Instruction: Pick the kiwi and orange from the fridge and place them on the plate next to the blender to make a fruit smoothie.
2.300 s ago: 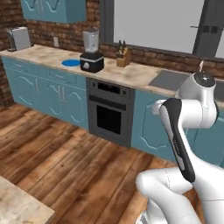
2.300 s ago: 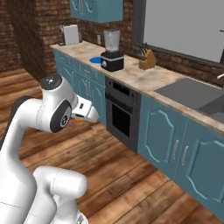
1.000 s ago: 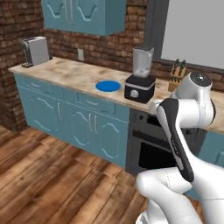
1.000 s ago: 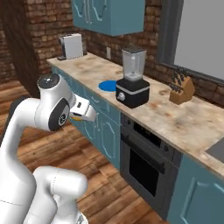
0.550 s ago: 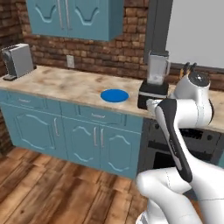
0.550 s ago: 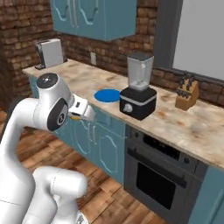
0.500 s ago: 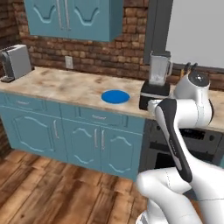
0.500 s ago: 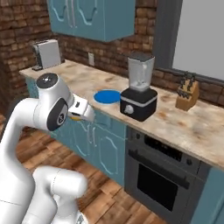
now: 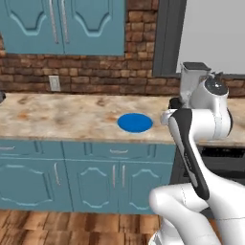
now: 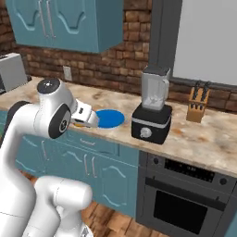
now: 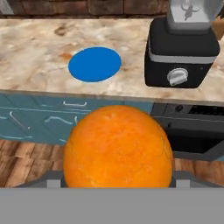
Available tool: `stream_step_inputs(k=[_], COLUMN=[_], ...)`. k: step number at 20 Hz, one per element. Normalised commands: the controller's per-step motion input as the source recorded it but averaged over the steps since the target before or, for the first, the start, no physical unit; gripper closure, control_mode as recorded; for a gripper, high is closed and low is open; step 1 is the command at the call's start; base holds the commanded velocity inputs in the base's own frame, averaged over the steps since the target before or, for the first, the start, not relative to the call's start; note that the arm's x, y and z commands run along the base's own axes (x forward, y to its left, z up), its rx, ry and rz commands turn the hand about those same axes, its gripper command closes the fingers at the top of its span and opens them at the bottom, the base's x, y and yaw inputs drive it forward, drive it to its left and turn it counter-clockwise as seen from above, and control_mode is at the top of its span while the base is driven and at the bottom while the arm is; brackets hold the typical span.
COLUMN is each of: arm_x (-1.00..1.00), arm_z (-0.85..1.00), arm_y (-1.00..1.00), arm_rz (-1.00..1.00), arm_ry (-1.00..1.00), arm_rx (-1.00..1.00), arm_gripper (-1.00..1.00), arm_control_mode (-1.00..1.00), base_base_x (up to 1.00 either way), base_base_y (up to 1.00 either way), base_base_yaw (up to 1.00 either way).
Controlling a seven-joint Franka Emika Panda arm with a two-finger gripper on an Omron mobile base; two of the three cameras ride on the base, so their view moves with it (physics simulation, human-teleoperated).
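The orange (image 11: 117,146) fills the lower middle of the hand view, with my gripper (image 10: 87,118) shut on it; a sliver of the orange (image 10: 77,124) shows under the hand in the right base view. I hold it in front of the counter edge, short of the blue plate (image 11: 95,64). The plate (image 9: 135,122) (image 10: 109,118) lies flat on the marble counter, with nothing on it. The blender (image 10: 152,109) (image 11: 181,48) (image 9: 191,86) stands just right of the plate. The kiwi and the fridge are out of view.
A silver toaster (image 10: 11,71) sits at the counter's far left and a knife block (image 10: 198,106) at the right. An oven (image 10: 185,199) is under the counter below the blender. Teal drawers (image 9: 115,153) and wall cabinets (image 9: 62,24) face me.
The whole picture has shifted as the base drove along the kitchen: plate and blender now sit closer and nearer the middle. The orange stays in the gripper's hold.
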Motion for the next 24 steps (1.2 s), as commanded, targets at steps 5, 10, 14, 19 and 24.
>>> stream_step_inputs(k=[5,10,14,19,24], arm_x=[0.00,0.00,0.44,0.78,0.77], arm_z=[0.00,0.00,-0.40,-1.00,-0.88], arm_y=[0.00,0.00,-0.01,0.01,0.01], arm_rz=[0.00,0.00,0.00,0.00,0.00], arm_ry=[0.00,0.00,0.05,0.25,0.14], arm_rx=[0.00,0.00,-0.03,-0.06,-0.01], arm_gripper=[1.00,1.00,1.00,1.00,1.00], arm_control_mode=[1.00,1.00,-1.00,-1.00,-1.00], base_base_x=[1.00,0.78,0.10,0.00,0.00], base_base_y=[1.00,0.40,0.00,0.00,0.00], base_base_yaw=[-0.57,-0.48,0.00,0.00,0.00])
